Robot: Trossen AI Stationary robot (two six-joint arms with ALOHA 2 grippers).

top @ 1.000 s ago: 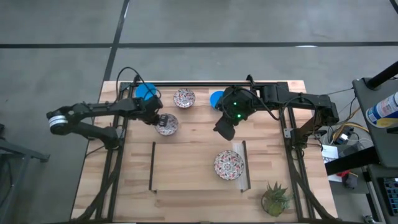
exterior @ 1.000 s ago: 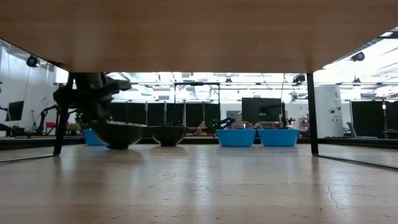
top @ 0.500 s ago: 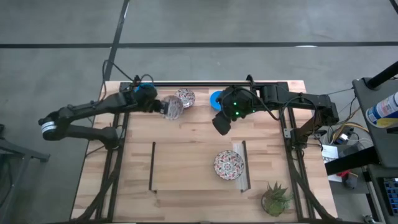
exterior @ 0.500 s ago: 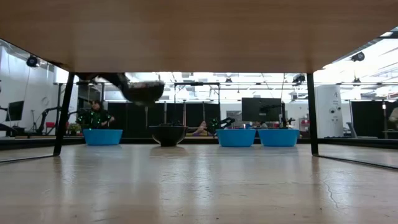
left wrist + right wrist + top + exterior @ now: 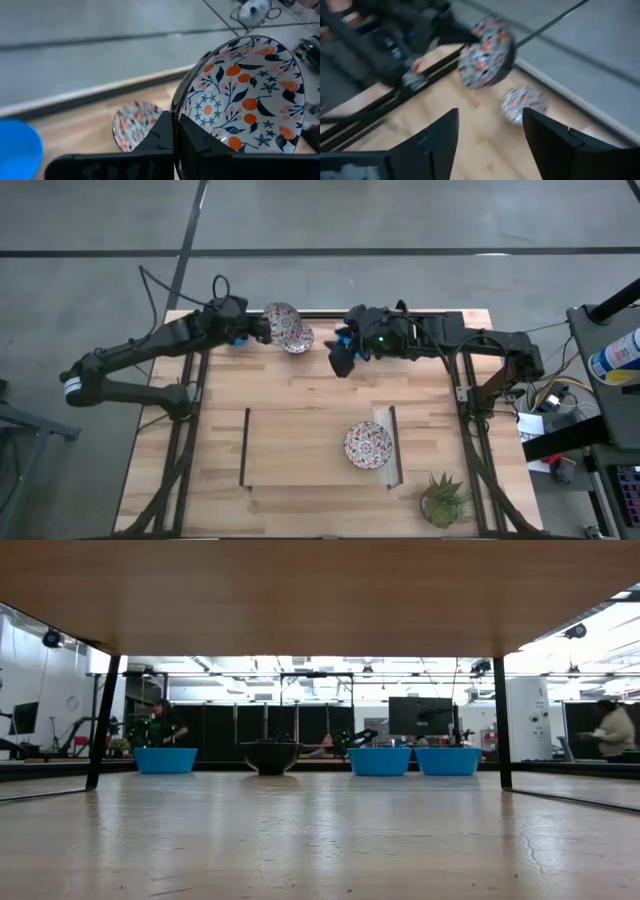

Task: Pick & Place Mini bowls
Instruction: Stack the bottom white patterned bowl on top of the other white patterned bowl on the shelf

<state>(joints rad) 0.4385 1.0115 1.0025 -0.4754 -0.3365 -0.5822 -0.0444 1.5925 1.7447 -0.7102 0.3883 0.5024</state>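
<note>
I am holding one patterned mini bowl point(image 5: 281, 326) in my left tool point(image 5: 175, 142), which is pinching its rim tight, so the bowl is hanging on edge with its painted inside facing sideways. It is sitting above the far edge of the desk point(image 5: 300, 420), just beside and partly over a second patterned bowl point(image 5: 298, 340) that is resting on the wood there. That is the relation my coming move is turning on: the resting bowl is lying directly under and a little toward the right arm from the one I am carrying, so I am judging that stacking needs the carried bowl turned level first.

My right tool point(image 5: 490, 132) is standing wide and holding nothing, hovering near the far edge, pointing toward those same two bowls. A blue bowl point(image 5: 345, 338) is lying just beside it, mostly hidden under the arm; another blue bowl point(image 5: 17, 147) is sitting close to my left arm. A third patterned bowl point(image 5: 368, 445) is lying well apart, nearer the front, and my right arm is the nearer one to it
</note>
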